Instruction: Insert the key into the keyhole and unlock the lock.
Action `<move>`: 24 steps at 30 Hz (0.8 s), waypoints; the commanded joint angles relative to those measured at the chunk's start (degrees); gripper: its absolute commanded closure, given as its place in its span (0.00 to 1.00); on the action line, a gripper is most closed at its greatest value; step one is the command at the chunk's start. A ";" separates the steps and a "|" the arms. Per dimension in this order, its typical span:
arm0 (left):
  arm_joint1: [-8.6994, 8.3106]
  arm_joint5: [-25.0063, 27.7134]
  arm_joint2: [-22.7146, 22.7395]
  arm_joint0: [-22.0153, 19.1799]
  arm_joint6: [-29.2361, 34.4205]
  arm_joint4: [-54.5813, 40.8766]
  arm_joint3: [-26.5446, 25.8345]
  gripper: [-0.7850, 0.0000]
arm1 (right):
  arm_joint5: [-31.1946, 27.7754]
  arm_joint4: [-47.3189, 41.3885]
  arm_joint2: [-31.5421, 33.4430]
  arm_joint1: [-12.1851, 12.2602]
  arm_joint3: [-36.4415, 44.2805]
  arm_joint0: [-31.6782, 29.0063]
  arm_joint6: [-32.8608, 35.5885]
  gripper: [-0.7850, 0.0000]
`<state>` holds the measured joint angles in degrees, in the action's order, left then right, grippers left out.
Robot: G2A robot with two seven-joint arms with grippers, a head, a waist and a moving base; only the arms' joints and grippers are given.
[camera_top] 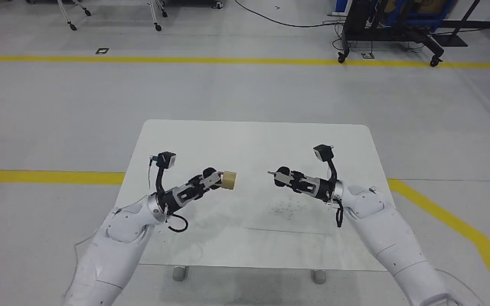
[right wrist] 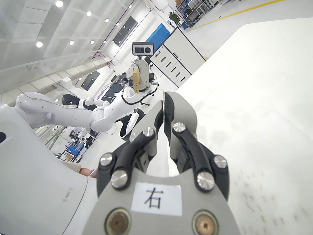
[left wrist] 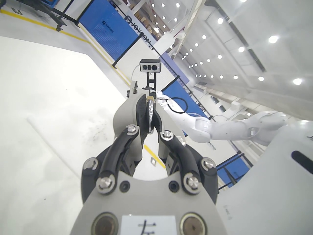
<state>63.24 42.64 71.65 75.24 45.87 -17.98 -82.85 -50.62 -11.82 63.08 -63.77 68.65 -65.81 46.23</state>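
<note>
A brass padlock (camera_top: 228,180) hangs in the air over the white table (camera_top: 253,141), held by my left gripper (camera_top: 216,181). In the left wrist view that gripper (left wrist: 147,99) is shut on the lock's silver shackle (left wrist: 150,119), with the brass body (left wrist: 150,98) past the fingertips. My right gripper (camera_top: 282,177) faces it from a short gap away and is shut on a small key (camera_top: 271,174) that points at the lock. The right wrist view shows the key (right wrist: 163,106) edge-on between the pads of my right gripper (right wrist: 163,98), and the padlock (right wrist: 136,80) beyond it with its keyhole end facing me.
Dark scuff marks (camera_top: 295,208) lie on the table under the right gripper. Both grippers hover above the table's middle. A yellow floor line (camera_top: 230,59) and a wheeled rack (camera_top: 398,30) lie far beyond the table.
</note>
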 commanded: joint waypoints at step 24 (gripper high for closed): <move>1.87 -12.81 -5.16 -5.12 17.07 -30.01 10.31 1.00 | -1.39 20.76 -16.54 -7.63 4.85 6.89 -26.72 1.00</move>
<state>65.02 30.10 66.71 70.24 61.84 -47.02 -72.70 -51.59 8.39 46.47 -71.25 74.08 -59.13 20.46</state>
